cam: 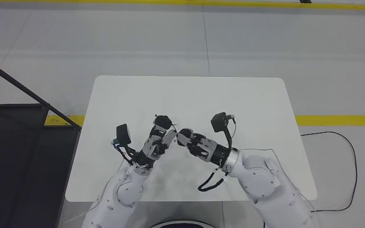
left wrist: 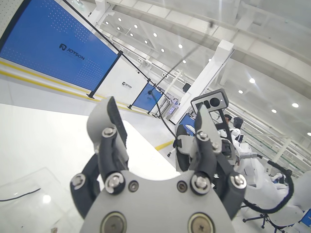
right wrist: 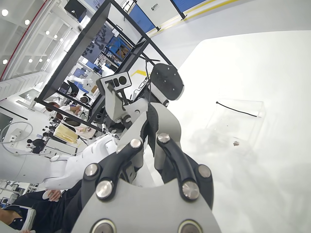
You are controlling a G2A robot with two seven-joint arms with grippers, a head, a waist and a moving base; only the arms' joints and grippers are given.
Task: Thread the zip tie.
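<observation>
Overhead, the left gripper (cam: 167, 137) and the right gripper (cam: 183, 137) met tip to tip above the middle of the white table (cam: 245, 102), so close that contact could not be ruled out. From the left wrist, the left gripper's jaws stood wide apart and gripped nothing, with the right gripper just beside one of its fingers. Out of the right gripper rose the zip tie (left wrist: 160, 115), a thin black strap curving up into the air, its far end too blurred to read. From the right wrist, the right gripper's jaws were pressed together, apparently pinching the strap's lower part, though the fingers hid the contact itself. A second tie (right wrist: 235, 109) lay flat in a clear box (right wrist: 258, 120) on the table, well apart from both grippers. The zip tie looked very light, narrow and springy. It was stiff enough to stand unsupported, yet its free end seemed likely to bow and wander, and the smooth plastic would probably slip in a loose pinch. The best hold was judged to be flat across the strap's width and close to the end being fed, so that little length could flex. The other gripper would take it right beside the head to steady the slot.
</observation>
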